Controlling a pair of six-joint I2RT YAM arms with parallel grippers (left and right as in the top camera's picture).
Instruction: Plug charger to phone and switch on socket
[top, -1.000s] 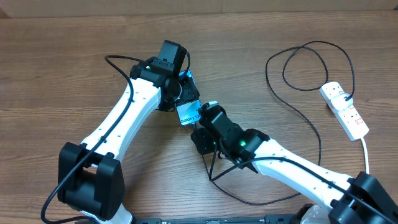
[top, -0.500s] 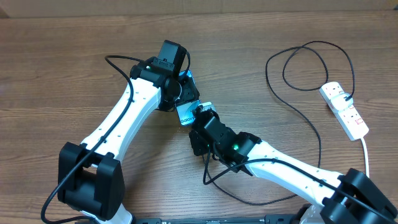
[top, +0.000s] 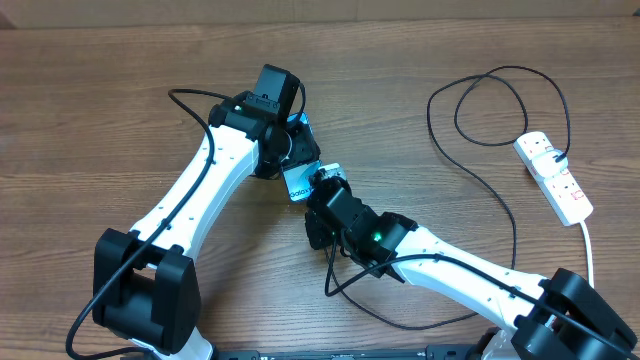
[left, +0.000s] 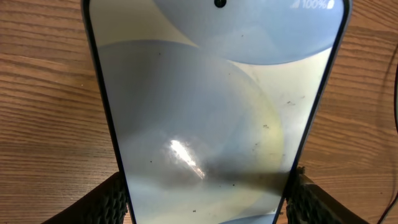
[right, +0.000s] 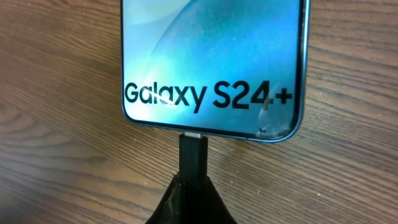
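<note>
Right wrist: right gripper (right: 193, 202) pinches the charger (right: 193, 152) at the phone (right: 211, 50) port while left gripper (left: 208, 199) clamps the phone steady.

The lit phone (right: 211, 56) is met at its lower edge by the black charger (right: 193, 155) connector; the white socket (top: 555, 178) is laid far right.

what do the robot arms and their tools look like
The left arm and the right arm both have smooth white link shells, black joints and chunky black bases. Thin black cables loop off them. The right arm shows a small green light. The left tool is black with ribbed fingers. The right tool is black too.
</note>
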